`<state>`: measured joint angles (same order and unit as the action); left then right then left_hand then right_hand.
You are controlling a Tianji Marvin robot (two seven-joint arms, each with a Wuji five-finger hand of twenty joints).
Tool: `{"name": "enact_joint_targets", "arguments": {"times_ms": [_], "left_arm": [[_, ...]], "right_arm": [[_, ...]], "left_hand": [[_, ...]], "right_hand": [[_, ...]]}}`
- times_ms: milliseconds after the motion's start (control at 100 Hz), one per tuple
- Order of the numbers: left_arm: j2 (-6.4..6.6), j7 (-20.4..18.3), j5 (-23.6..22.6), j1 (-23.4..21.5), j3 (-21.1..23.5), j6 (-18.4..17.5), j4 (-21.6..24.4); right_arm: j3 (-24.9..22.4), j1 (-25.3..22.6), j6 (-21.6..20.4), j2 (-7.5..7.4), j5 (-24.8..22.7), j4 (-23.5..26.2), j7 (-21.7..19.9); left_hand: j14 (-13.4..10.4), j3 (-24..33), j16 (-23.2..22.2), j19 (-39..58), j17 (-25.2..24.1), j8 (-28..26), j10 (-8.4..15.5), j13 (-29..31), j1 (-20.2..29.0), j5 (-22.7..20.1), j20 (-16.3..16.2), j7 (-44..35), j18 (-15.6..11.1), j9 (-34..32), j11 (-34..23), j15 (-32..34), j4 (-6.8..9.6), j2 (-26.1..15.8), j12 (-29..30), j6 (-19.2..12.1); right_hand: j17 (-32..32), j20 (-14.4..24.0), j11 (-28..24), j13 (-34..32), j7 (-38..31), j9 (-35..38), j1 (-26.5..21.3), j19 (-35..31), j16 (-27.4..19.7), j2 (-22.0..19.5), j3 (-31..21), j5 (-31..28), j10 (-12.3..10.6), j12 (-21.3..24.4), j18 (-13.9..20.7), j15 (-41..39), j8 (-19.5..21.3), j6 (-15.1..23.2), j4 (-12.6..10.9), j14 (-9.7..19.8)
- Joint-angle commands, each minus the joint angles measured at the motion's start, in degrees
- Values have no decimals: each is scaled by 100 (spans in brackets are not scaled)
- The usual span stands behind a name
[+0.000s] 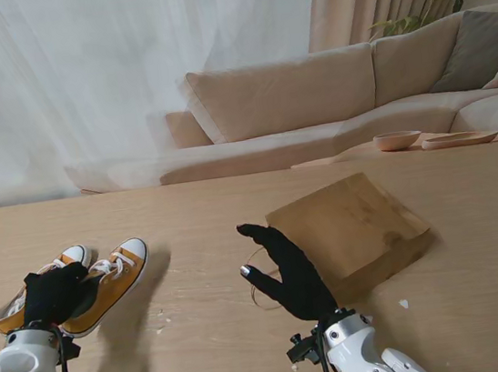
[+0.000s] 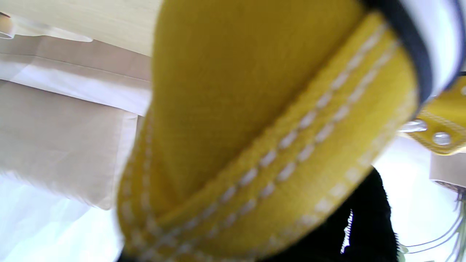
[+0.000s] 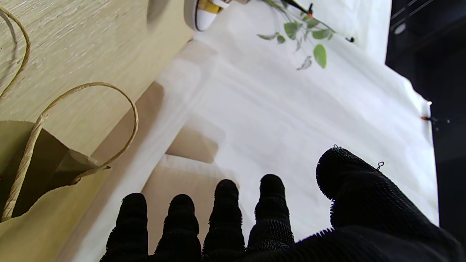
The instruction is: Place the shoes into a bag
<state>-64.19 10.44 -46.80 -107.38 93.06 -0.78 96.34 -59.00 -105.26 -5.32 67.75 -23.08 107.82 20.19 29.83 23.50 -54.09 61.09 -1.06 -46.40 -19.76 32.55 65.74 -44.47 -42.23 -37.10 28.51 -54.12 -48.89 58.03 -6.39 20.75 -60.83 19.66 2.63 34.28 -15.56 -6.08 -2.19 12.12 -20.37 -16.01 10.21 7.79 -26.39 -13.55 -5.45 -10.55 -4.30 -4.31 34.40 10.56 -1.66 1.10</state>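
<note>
**Shoes held at the near left, paper bag lying beside the right hand**

Nearest, the left hand (image 1: 54, 294) is seen clenched over the heel ends of the yellow shoes (image 1: 105, 280), which are held side by side above the bench (image 1: 214, 337) at its near left, white toes pointing away. In the left wrist view blurred yellow canvas with white stitching (image 2: 276, 153) can be made out. The right hand (image 1: 288, 273) is held over the bench with fingers (image 3: 225, 214) released and spread, grasping nothing. Just beside it the brown paper bag (image 1: 352, 232) lies on its side, its cord handles (image 3: 87, 120) resting on the bench; nothing can be seen inside. No writing can be read. Farther off, a bowl and a flat plate stand before a sofa (image 1: 312, 104).
</note>
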Motion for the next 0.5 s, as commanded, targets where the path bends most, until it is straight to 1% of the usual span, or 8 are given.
{"name": "enact_joint_targets", "arguments": {"times_ms": [0, 330, 490], "left_arm": [[21, -1, 40, -71, 118, -35, -101], [44, 13, 12, -116, 681, -559, -548], [43, 114, 8, -84, 879, -806, -759]], "right_arm": [[23, -16, 35, 52, -9, 14, -67], [95, 69, 191, 56, -71, -16, -65], [136, 115, 235, 51, -97, -32, -92]], "left_hand": [[213, 768, -167, 297, -84, -669, 261, 59, 631, -774, -11, -1701, 161, -253, -565, 171, 291, -938, -245, -358], [187, 729, -200, 256, -123, -743, 260, -7, 635, -793, -7, -1648, 129, -211, -561, 136, 301, -981, -289, -364], [194, 733, -212, 217, -154, -761, 227, -38, 636, -827, 2, -1621, 110, -201, -555, 112, 303, -983, -313, -354]], "right_hand": [[-32, 90, -98, 30, 16, -110, 15, -90, 25, -106, 140, 28, -163, 1, 56, -37, 85, 136, 124, 124], [-27, 89, -70, 30, 19, -113, 21, -91, 22, -110, 139, 42, -164, 16, 56, -29, 90, 134, 122, 130], [-25, 90, -47, 29, 21, -119, 25, -92, 22, -115, 136, 53, -170, 26, 56, -23, 93, 125, 120, 136]]}}
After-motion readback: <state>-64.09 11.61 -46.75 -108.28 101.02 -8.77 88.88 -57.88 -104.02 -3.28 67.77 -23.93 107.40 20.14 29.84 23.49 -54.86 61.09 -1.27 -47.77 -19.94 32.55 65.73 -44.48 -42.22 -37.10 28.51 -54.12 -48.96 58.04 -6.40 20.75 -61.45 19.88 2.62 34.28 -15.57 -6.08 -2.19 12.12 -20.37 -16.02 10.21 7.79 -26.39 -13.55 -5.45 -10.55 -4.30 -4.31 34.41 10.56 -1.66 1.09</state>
